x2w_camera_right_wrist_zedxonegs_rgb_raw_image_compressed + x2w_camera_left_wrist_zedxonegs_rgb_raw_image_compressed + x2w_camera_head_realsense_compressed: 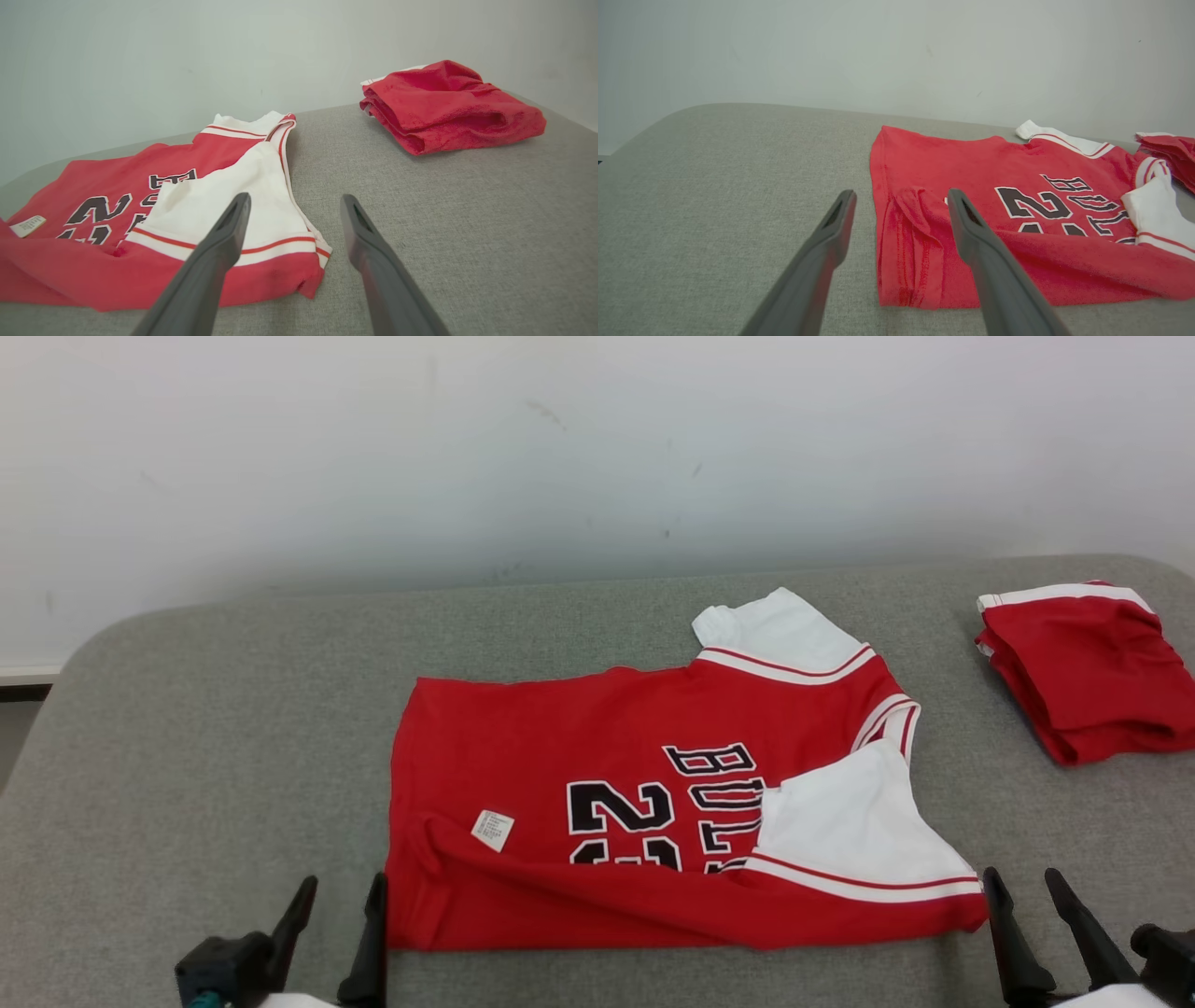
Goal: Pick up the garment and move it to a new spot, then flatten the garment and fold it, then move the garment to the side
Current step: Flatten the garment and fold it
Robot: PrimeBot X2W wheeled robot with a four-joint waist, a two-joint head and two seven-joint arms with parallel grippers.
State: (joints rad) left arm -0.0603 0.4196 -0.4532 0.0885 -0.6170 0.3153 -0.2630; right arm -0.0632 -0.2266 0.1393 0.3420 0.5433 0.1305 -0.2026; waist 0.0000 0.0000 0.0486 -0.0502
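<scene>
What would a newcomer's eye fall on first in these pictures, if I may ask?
The red jersey, with white sleeves and black lettering, stands out at once; it lies in the middle of the grey surface with its near edge folded over. A second red garment sits folded at the far right. The left pincer and right pincer stand open by the jersey's two near corners.
</scene>
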